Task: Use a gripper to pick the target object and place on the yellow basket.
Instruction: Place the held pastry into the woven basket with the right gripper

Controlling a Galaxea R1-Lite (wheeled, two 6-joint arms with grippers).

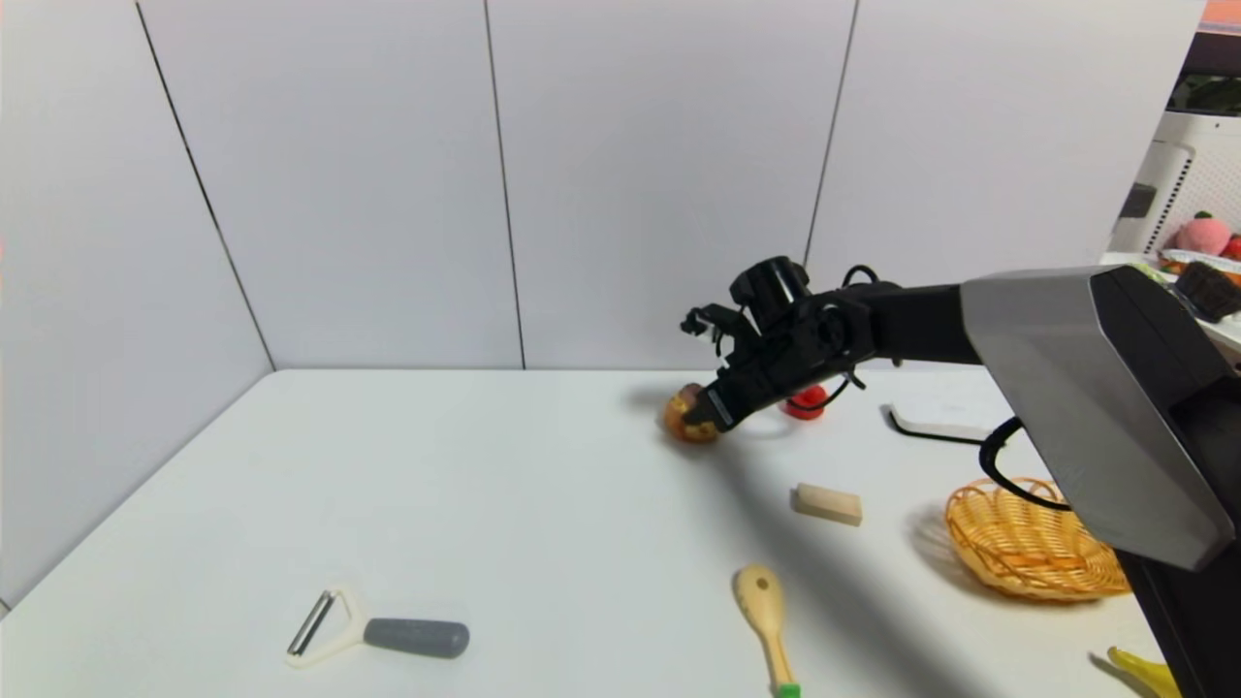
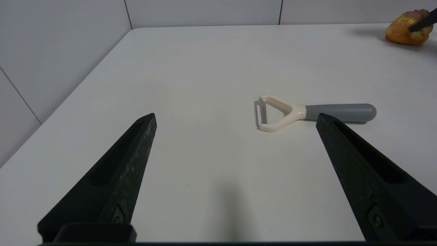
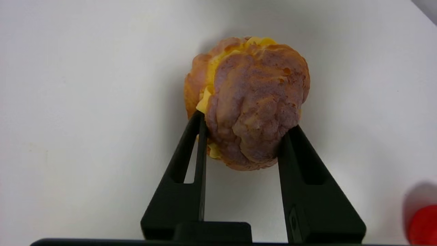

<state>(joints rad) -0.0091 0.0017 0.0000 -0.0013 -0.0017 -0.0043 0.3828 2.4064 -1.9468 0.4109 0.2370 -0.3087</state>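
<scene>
Right end effector (image 3: 244, 119) grips the bun (image 3: 259, 106) (yellow filling showing).

Head camera overlooking whole table

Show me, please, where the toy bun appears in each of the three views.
Head view: the toy bun is right of centre, at the right gripper.
Left wrist view: upper right corner, a dark fingertip against it.
Right wrist view: upper middle, between the fingers.
Shared landmark: the white tabletop beneath it.
</scene>
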